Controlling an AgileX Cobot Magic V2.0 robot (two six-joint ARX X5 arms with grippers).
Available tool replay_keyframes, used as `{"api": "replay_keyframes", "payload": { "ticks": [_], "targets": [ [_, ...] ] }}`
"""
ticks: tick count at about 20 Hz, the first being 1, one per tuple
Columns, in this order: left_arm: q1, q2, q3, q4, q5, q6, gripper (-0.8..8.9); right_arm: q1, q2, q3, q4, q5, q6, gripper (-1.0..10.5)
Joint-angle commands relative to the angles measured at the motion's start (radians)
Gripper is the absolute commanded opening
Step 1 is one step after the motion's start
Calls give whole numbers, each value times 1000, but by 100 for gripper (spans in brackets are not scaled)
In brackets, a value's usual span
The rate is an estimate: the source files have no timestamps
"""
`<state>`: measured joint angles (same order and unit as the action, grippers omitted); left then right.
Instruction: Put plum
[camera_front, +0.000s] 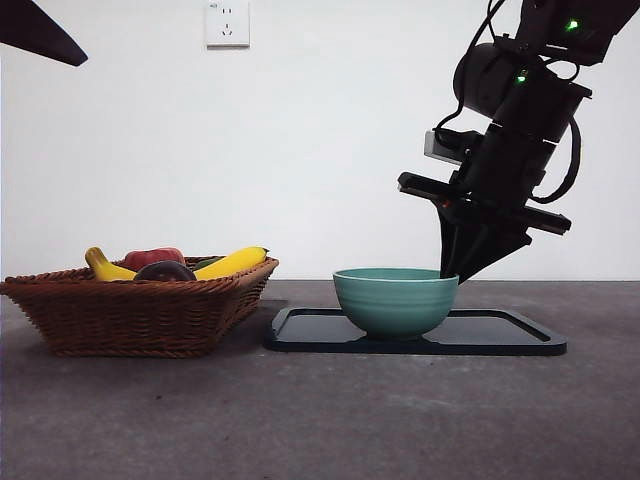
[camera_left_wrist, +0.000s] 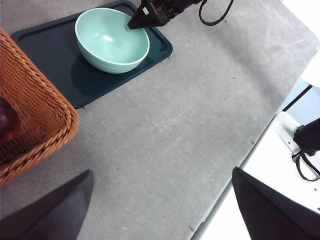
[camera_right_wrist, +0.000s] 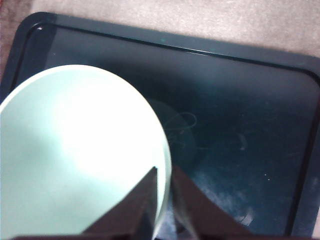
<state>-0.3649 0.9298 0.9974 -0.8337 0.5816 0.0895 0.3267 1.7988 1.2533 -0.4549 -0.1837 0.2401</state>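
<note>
Gray matte tabletop (camera_front: 320, 410), round glossy plum (camera_front: 165, 271) in woven basket (camera_front: 140, 315)

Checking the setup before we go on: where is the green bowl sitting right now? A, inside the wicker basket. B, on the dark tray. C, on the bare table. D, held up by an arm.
B: the green bowl stands on the dark tray, beside the wicker basket.

A plain white wall (camera_front: 300, 140) stood behind the scene, evenly lit, with a white power socket (camera_front: 227, 23) mounted high on it. The grey tabletop (camera_front: 320, 410) had a matte, felt-like surface, faintly scuffed and speckled. In the left wrist view, the tabletop's edge gave way to a pale, brightly lit floor (camera_left_wrist: 260, 170) beyond it.
</note>
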Motion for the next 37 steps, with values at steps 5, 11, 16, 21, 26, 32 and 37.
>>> {"api": "replay_keyframes", "payload": {
  "ticks": [5,11,16,21,26,32,37],
  "targets": [
    [-4,3,20,11,7,6,435,5,11,31,18,28,-4,8],
    [-4,4,20,11,7,6,436,20,-169,38,-53,27,-15,8],
    [-4,4,20,11,7,6,435,68,-371,37,-253,26,-71,8],
    [-4,4,20,11,6,6,435,164,-516,-27,-330,41,-79,8],
    [-4,4,20,11,6,6,435,237,-558,-217,-246,73,-65,8],
    [-4,4,20,11,6,6,435,289,-526,-406,-69,73,-13,8],
    [-4,4,20,12,6,6,436,307,-439,-423,-20,80,-12,8]
  ]
}}
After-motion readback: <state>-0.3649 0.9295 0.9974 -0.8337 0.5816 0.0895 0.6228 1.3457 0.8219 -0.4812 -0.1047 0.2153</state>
